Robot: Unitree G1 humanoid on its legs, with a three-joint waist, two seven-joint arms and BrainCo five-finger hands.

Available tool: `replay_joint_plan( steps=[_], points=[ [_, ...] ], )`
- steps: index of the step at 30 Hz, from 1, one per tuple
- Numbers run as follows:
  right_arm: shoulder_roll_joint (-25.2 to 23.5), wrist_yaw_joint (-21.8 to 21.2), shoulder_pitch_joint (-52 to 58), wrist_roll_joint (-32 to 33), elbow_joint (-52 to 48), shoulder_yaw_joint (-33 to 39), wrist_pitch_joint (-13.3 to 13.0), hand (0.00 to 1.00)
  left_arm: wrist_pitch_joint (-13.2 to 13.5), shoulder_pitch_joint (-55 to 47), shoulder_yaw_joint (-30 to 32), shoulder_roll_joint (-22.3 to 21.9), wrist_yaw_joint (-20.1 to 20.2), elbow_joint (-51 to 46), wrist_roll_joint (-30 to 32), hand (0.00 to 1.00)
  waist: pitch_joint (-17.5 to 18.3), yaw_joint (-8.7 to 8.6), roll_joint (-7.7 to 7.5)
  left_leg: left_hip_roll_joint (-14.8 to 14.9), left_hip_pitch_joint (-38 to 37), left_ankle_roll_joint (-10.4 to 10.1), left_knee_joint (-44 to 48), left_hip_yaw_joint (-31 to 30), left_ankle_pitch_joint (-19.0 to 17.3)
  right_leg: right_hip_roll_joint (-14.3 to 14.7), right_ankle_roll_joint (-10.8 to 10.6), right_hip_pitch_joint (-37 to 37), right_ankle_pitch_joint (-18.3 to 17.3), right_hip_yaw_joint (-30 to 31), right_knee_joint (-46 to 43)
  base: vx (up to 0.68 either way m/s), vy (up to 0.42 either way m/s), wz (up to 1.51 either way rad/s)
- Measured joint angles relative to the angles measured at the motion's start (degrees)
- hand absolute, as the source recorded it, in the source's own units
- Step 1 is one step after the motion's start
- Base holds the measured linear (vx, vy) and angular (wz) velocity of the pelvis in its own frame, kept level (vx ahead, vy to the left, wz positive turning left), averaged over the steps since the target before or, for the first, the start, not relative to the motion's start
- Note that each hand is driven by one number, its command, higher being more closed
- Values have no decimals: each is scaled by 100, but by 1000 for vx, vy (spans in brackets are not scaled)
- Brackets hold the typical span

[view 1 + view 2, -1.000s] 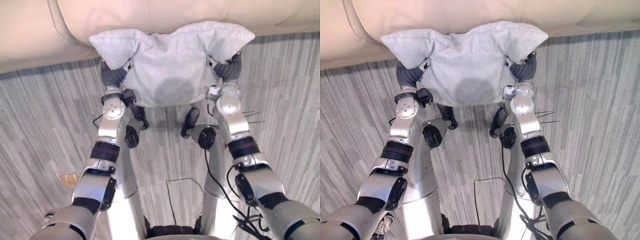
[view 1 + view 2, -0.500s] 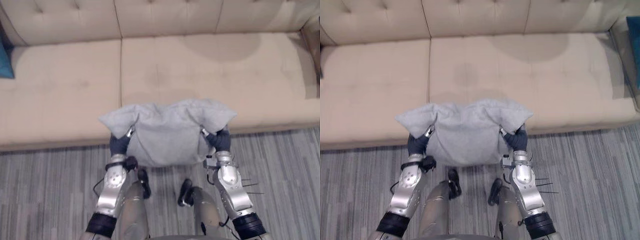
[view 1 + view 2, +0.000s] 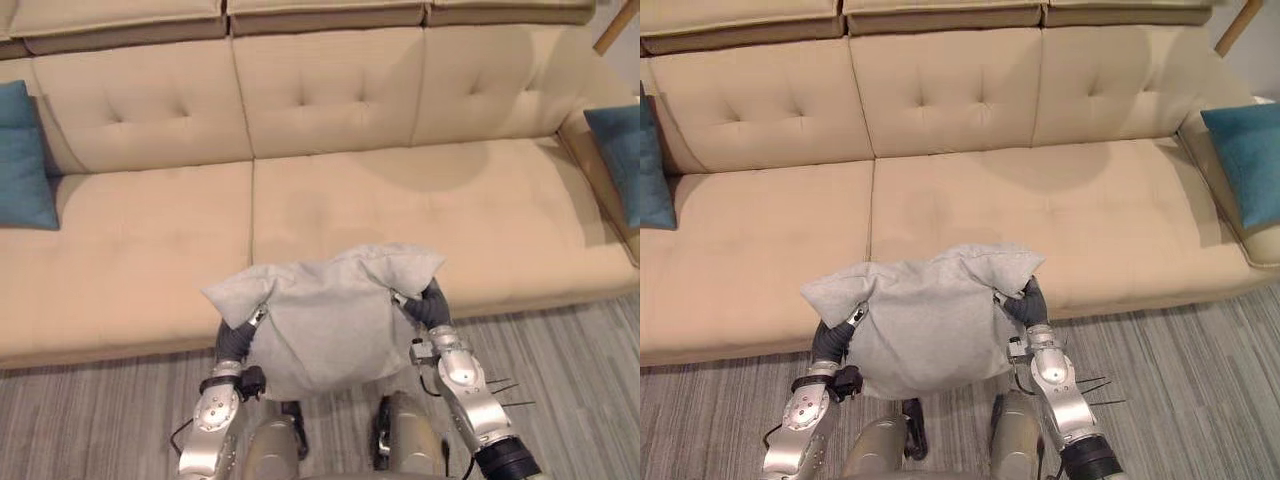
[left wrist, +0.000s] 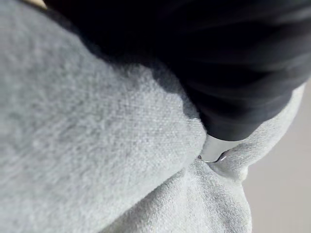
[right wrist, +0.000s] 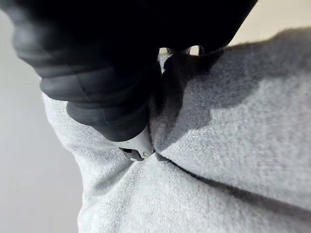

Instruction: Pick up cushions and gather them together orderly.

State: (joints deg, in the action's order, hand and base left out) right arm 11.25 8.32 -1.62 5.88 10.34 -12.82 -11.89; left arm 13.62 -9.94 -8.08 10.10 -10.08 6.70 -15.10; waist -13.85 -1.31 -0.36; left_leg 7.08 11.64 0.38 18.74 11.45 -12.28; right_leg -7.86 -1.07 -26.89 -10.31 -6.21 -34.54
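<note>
Grey cushion (image 3: 320, 325) between left robot hand (image 3: 235, 341) and right robot hand (image 3: 430, 306)

Open sofa seat (image 3: 340, 215) between left blue cushion (image 3: 22, 160) and right blue cushion (image 3: 1250, 160), seemingly unobstructed.

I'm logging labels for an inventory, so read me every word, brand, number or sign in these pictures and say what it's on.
None: no text can be read in any view. The grey cushion between the left hand and the right hand shows plain fabric, no tag. The beige sofa, the left teal cushion and the right teal cushion are plain too.
</note>
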Motion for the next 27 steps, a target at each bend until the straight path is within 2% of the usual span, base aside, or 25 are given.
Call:
replay_joint_plan(
  steps=[1,2,3,4,5,6,7,8,9,11,13,15,17,18,19,20,21,24,27],
  points=[
    [1,-7,3,0,0,11,2,100,0,-4,-2,3,1,1,1,100,0,-36,-1,-20,-22,-1,-59,-49,1,47,-105,-9,111,34,440,169,-94,63],
    [-4,-56,28,1,-3,103,4,100,-4,-9,-27,19,3,2,3,100,-2,-123,-1,-71,-55,-9,-120,-153,3,115,-262,36,396,188,1285,291,-174,90],
    [-50,-93,156,3,-26,209,4,100,-6,-6,-104,31,24,3,16,100,16,-221,-78,-266,-128,-160,-105,-388,-45,75,-342,211,701,462,2000,329,-220,102],
    [-59,-98,205,6,-25,268,7,100,-11,-4,-135,10,47,18,17,100,9,-265,-89,-309,-184,-236,-55,-477,-91,54,-431,266,1021,547,1956,311,-232,102],
    [-53,-107,303,8,-26,382,57,100,-56,-32,-189,-86,121,23,21,100,28,-298,-5,-289,-284,-386,-33,-654,-186,75,-425,263,1179,505,1642,370,-259,60],
    [-36,-113,414,10,-50,495,100,100,-57,-46,-258,-172,153,26,77,100,87,-229,177,-59,-389,-582,-53,-688,-198,194,-327,289,940,398,1454,391,-231,39],
    [-64,-113,432,8,-71,521,109,100,-54,-45,-247,-222,187,27,108,100,118,-205,237,7,-325,-706,95,-690,-129,284,-275,305,852,334,1454,457,-249,14],
    [-61,-115,428,6,-112,584,120,100,-49,30,-220,-274,245,72,115,100,133,-209,263,167,9,-824,741,-684,-55,382,-172,334,773,249,1465,375,-208,1],
    [-48,-112,453,7,-221,637,132,100,-54,58,-214,-332,278,117,112,100,129,-215,277,410,348,-836,1569,-638,106,514,-55,474,767,149,1488,361,-207,-4],
    [-41,-103,481,9,-364,683,132,100,-56,97,-149,-428,371,284,111,100,128,-207,276,674,610,-619,2355,-472,393,646,71,774,696,137,1568,381,-146,-15],
    [-31,-86,514,20,-633,850,129,100,-82,243,-182,-523,428,447,112,100,131,-176,281,773,726,-513,2669,-266,286,642,89,1078,688,177,1794,339,-64,-12],
    [-25,-71,513,24,-869,999,98,100,-88,397,-253,-565,498,448,115,100,134,-152,286,734,878,-374,2455,-112,196,578,88,1247,688,199,1942,222,24,-2],
    [-11,-65,434,25,-863,1087,93,100,-89,559,-297,-510,507,448,119,100,133,-107,275,462,862,-391,1319,-123,231,451,66,1329,695,288,1989,195,113,-11],
    [-15,-65,419,24,-833,1087,93,100,-89,583,-297,-492,506,447,125,100,157,-102,319,428,772,-463,755,-122,405,460,33,1351,700,300,2005,192,181,-23],
    [-11,-65,407,24,-825,1086,97,100,-85,588,-312,-492,506,439,128,100,228,-93,476,477,709,-521,175,-132,1159,592,-73,1423,679,323,2090,166,189,-27],
    [-84,-69,414,25,-724,1083,98,100,-85,629,-294,-452,497,445,133,100,243,-97,463,491,594,-547,88,-125,954,608,-122,1508,663,372,2204,170,212,-14],
    [-220,-66,446,26,-700,1117,106,100,-86,674,-302,-354,495,441,178,100,247,-110,433,433,553,-546,-77,-120,956,552,-230,1513,745,380,2285,127,200,1],
    [-362,-58,322,21,-670,1120,118,100,-85,757,-243,-170,441,355,229,100,246,-82,427,218,416,-533,-391,15,964,407,-338,1517,854,541,2483,75,147,-7],
    [-467,153,-152,20,-530,1066,118,100,-83,1067,-190,-120,237,264,237,100,240,-61,422,169,409,-525,-499,146,968,366,-349,1425,1065,717,2594,-9,108,-27]
  ],
)
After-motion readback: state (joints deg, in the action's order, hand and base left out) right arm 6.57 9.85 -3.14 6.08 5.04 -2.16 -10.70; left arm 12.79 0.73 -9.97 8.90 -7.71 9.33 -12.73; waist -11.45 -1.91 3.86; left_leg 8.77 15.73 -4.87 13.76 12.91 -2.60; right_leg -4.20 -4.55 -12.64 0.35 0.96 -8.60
